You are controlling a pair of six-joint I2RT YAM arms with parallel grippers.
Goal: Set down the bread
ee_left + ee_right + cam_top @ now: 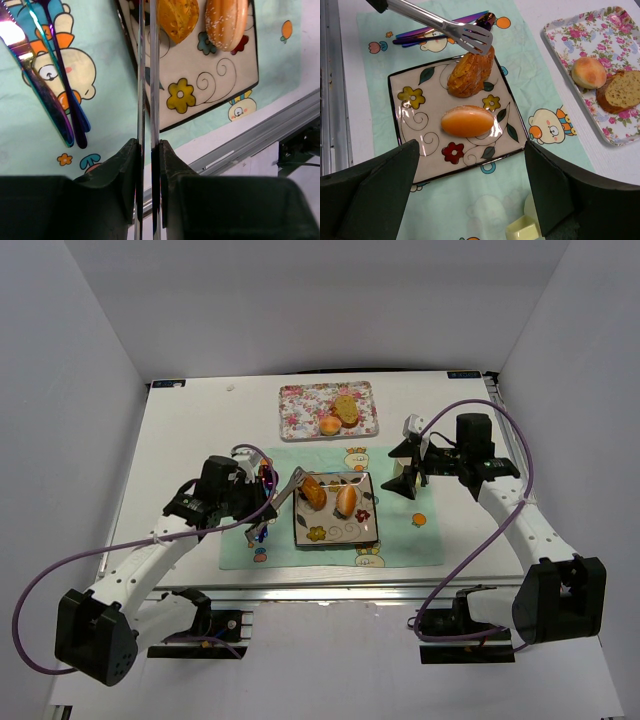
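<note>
Left fingers (117, 175) tight on slim steel tongs (440, 22), slotted tip at a crusty roll (470, 75); right fingers (560, 190) wide apart.

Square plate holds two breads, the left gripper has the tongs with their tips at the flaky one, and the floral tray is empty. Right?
The floral tray is not empty: the right wrist view shows a round bun and a bread slice on it. The rest stands: two breads on the square plate, left gripper gripping the tongs, tips at the flaky bread.

Iridescent cutlery (42, 97) lies on the cartoon-printed teal placemat (112, 100).
</note>
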